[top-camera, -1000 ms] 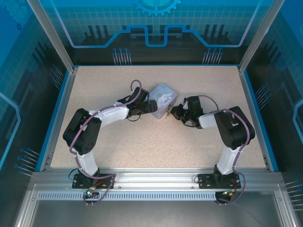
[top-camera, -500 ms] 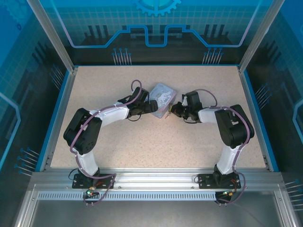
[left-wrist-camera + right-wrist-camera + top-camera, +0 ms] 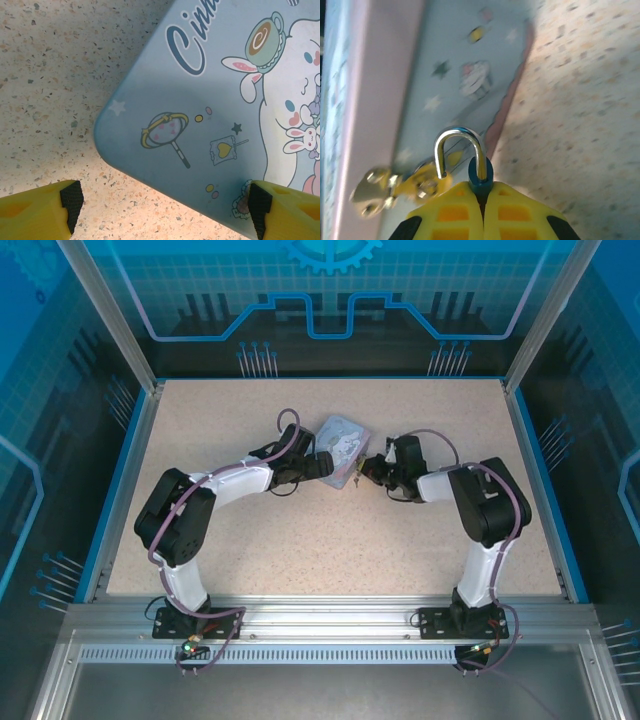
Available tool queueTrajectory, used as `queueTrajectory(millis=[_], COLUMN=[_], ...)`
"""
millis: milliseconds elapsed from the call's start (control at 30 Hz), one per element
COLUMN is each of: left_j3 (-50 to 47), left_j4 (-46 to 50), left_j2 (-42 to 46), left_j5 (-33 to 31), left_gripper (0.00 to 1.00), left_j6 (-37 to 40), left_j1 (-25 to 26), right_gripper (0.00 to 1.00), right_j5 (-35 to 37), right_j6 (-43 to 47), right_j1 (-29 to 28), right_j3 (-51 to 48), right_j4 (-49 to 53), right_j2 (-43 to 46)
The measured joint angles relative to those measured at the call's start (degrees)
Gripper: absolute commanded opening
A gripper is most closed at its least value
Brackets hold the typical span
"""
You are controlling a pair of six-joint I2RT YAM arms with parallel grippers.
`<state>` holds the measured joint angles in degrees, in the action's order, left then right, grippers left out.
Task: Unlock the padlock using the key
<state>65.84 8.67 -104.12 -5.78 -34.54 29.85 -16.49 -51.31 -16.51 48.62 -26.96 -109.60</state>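
Between the two grippers, seen from above, the pale blue tin (image 3: 345, 438) is lying at a slant on the speckled table (image 3: 300, 550), with the left gripper (image 3: 322, 464) reaching it from one side and the right gripper (image 3: 370, 470) from the other. That high view is giving the layout, but the lock and the fingers are too small there to read. The left wrist camera is showing the left gripper's yellow fingers (image 3: 35, 215) standing spread wide, a rounded corner of the tin's printed lid sitting in the gap ahead of them, with neither pad touching it. The right wrist camera is showing the right gripper's fingers pressed together and pinching the padlock (image 3: 481, 175) at their very tips, its silver shackle arching up just beyond them towards the tin's side wall. A blurred brassy piece (image 3: 372, 192) is hanging to the left of the shackle, against the tin; I cannot tell whether it is the key. Open tabletop is running off to the right of those closed fingers, and more bare table is lying to the left of the spread gripper, past the tin's edge. Both grippers are working well clear of the blue rim (image 3: 135, 470).
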Motion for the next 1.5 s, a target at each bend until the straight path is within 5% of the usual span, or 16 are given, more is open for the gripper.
queueTrajectory(millis=[333,600,800,1033,1333,1500], left_j3=[0.1,0.7,0.8,0.9,0.6,-7.0], left_j4=[0.0,1.4,7.3,13.1,16.9,12.9], left_j2=[-0.1,0.0,2.3,9.9,24.4,35.9], left_j5=[0.0,0.2,1.6,2.1,-1.5,-9.6], left_gripper=[0.86,0.94,0.99,0.99,0.99,0.99], left_j6=[0.0,0.1,0.5,1.1,2.6,6.8], left_j1=[0.0,0.0,0.0,0.0,-2.6,-5.9], right_gripper=[0.0,0.02,0.51,0.96,1.0,1.0], right_j5=[0.1,-0.2,-0.5,0.2,9.7,24.3], right_j6=[-6.0,-6.0,-4.5,-1.8,6.6,14.1], right_j1=[3.2,6.6,8.8,12.3,13.9,13.9], right_j3=[-0.2,-6.5,-11.0,-15.0,-10.1,-4.5], right_j4=[-2.1,4.2,11.0,21.5,41.7,46.2], right_j2=[-1.3,6.8,13.9,27.6,47.3,49.7])
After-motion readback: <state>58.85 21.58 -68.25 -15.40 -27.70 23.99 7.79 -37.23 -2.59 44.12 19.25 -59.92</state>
